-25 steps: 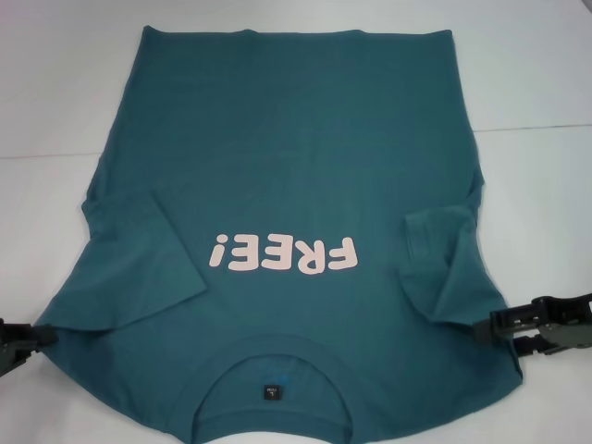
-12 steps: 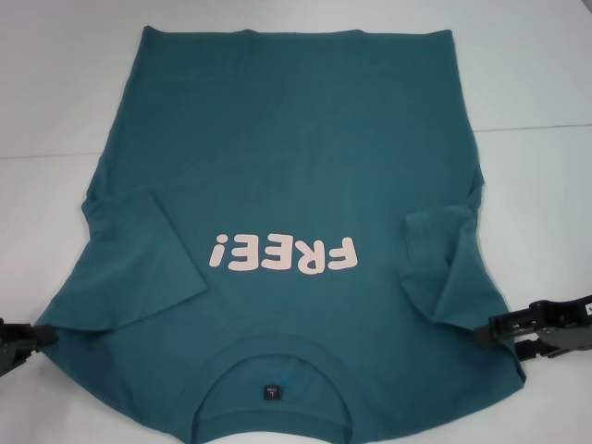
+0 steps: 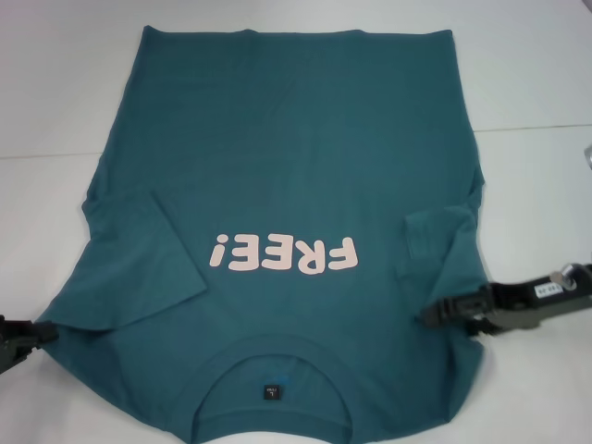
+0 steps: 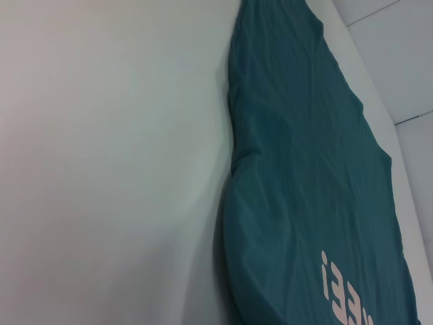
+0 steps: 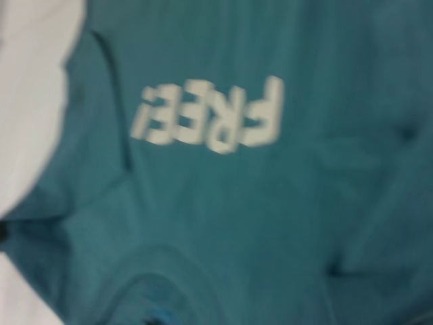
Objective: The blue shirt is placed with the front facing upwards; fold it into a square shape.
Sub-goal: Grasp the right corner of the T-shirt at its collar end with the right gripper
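The blue shirt [image 3: 296, 157] lies flat on the white table [image 3: 55, 92], front up. Its pink "FREE!" print [image 3: 282, 254] faces me and the collar [image 3: 268, 365] is nearest me. Both sleeves are folded inward onto the body. My right gripper [image 3: 439, 313] reaches in over the shirt's right shoulder, open at the fabric edge, which is drawn inward with it. My left gripper [image 3: 28, 338] rests at the shirt's left shoulder edge, low on the table. The shirt [image 4: 304, 169] runs along the table in the left wrist view. The print [image 5: 210, 115] shows in the right wrist view.
White tabletop surrounds the shirt on the left, right and far side. A thin seam [image 3: 536, 127] crosses the table behind the shirt's middle. A small dark object [image 3: 587, 157] shows at the far right edge.
My right gripper has moved left, inward over the shirt, pulling the right shoulder edge with it and baring white table there. The left gripper has stayed put.
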